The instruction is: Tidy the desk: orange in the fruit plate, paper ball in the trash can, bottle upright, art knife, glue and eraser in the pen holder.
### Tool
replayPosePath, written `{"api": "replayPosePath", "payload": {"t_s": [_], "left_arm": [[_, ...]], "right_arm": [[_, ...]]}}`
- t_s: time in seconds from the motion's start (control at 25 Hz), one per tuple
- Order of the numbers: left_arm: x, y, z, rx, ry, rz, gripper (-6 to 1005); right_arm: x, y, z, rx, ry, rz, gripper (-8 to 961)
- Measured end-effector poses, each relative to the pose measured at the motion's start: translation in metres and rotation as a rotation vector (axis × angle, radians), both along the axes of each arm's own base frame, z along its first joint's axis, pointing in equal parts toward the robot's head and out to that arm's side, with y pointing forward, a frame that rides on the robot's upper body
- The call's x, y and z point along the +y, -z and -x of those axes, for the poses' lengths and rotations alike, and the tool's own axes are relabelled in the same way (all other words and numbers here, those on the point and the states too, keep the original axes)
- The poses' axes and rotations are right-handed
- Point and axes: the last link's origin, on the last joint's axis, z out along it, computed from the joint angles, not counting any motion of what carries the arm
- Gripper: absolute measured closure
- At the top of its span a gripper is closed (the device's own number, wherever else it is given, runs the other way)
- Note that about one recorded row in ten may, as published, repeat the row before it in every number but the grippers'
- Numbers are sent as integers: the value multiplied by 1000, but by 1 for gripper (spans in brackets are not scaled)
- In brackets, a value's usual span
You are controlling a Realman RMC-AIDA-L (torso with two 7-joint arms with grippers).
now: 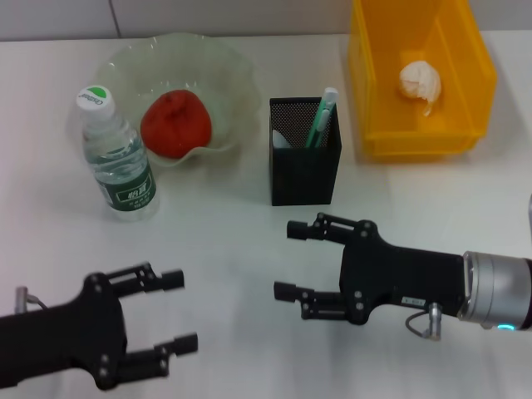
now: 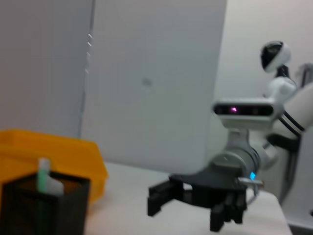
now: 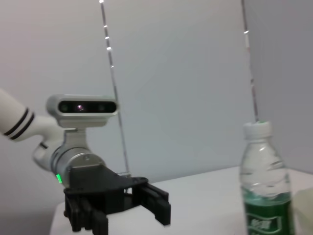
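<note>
- A white table point(image 1: 249, 249) filled the head view.
- The fruit plate point(image 1: 229, 79) sat on it at the upper left.
- The bottle point(image 1: 116, 158) stood upright at the left, just below and beside the plate.
- The pen holder point(image 1: 304, 170) stood near the centre.
- The trash can point(image 1: 474, 83) rested at the upper right, apart from the holder.

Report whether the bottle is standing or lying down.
Standing. The bottle rests on its base beside the fruit plate, cap on top; the right wrist view shows it vertical too.
</note>
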Motion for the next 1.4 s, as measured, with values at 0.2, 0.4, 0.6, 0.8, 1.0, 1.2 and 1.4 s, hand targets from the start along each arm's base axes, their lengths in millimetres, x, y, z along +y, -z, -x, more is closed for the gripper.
{"api": "replayPosePath", "payload": {"t_s": [0.2, 0.4, 0.6, 0.8, 1.0, 1.2, 1.4], "left_arm": [[-4, 8, 0, 15, 6, 28, 274], [-5, 9, 1, 15, -3, 28, 274], [-5, 11, 2, 18, -14, 20, 274], [0, 13, -3, 2, -6, 8, 273], [8, 15, -10, -5, 13, 2, 273], [14, 15, -14, -13, 23, -12, 273], [15, 18, -16, -17, 20, -16, 273]], "right_arm": [[-2, 3, 0, -5, 2, 25, 168], [-4, 4, 0, -8, 11, 43, 167], [-6, 6, -1, -16, 11, 53, 167], [-8, 7, -2, -19, 12, 51, 167], [-9, 6, -5, -24, 17, 48, 168], [-8, 6, -9, -33, 33, 37, 168], [-8, 7, -10, -45, 36, 38, 168]]}}
